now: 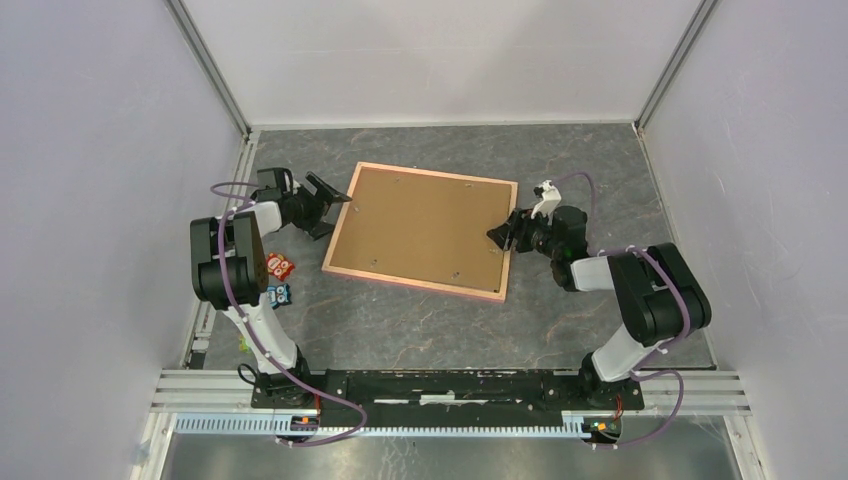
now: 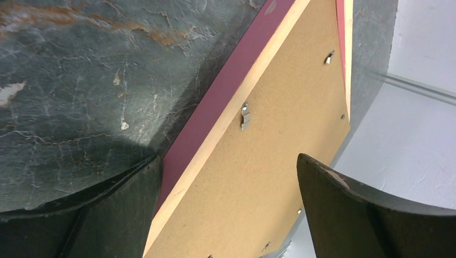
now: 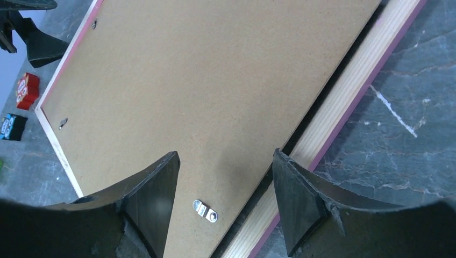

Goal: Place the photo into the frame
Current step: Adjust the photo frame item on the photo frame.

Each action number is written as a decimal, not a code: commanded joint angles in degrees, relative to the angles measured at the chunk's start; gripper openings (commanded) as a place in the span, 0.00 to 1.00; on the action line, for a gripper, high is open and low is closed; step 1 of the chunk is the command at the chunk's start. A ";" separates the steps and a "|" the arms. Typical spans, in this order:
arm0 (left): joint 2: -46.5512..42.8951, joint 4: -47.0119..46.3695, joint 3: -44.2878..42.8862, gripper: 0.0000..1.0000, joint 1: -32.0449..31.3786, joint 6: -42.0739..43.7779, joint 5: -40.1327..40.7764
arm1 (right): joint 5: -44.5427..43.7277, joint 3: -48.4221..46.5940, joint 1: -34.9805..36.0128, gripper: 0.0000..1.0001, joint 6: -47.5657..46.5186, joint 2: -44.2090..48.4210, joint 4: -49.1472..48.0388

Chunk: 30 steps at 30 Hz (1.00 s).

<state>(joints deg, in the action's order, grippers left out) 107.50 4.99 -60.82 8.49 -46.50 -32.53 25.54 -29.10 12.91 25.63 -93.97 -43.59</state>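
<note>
Left claw (image 1: 327,208), right claw (image 1: 503,231) apparently straddle one frame (image 1: 412,281).

Left arm (image 1: 235,262): elbow raised at the left, forearm reaching toward the far side, wrist turned rightward. Left gripper (image 1: 338,215): jaws spread wide, the frame's left edge between them. Right arm (image 1: 640,290): elbow bent at the right, forearm extended leftward and low. Right gripper (image 1: 500,228): pointing left, jaws moderately parted, nothing clamped between its fingers (image 3: 156,199).
</note>
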 commanded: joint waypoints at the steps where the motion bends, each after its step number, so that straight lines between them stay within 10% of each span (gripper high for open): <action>1: -1.79 2.27 -0.44 1.00 -3.44 0.18 -3.08 | 5.74 -0.46 4.96 0.69 -5.54 6.26 -3.81; 10: -2.25 3.87 -0.83 1.00 -3.48 1.00 -2.04 | -17.18 -4.48 6.16 0.77 -12.05 6.48 15.47; 30: -8.49 14.22 -5.20 1.00 -4.50 8.48 11.00 | -27.27 -5.56 6.21 0.97 -14.02 18.66 33.66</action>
<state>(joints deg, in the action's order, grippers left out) 103.55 15.88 -63.24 4.91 -42.19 -27.05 1.37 -33.06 19.03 12.19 -73.80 -17.26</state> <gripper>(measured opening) 0.996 0.938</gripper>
